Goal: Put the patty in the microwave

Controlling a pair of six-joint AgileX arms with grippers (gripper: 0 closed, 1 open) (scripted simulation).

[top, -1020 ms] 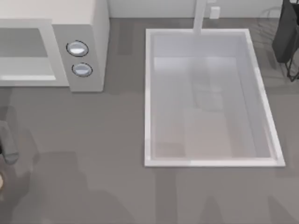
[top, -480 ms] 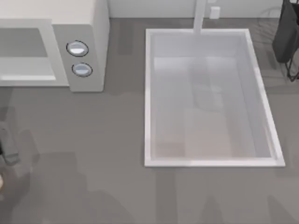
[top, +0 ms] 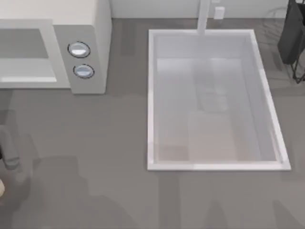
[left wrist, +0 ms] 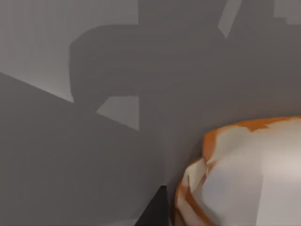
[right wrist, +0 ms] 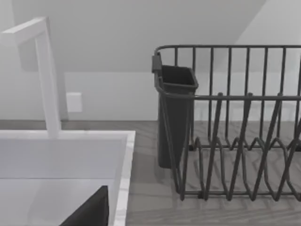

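At the top view's left edge the left hand (top: 8,155) hovers beside the patty (left wrist: 244,174), its grip impossible to judge, so the step wants a centred, level grasp before swinging toward the open microwave (top: 90,28) at the worktop's (top: 95,143) far left.

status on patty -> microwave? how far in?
Early stage. Done: the microwave already stands open, its grey cavity bare. In hand: the left hand sits at the table's left edge, with the patty close up in the left wrist view and just peeking in at the top view's left edge. Grasp not confirmed. Left: lift, carry, place inside. The right arm is parked by the dish rack.
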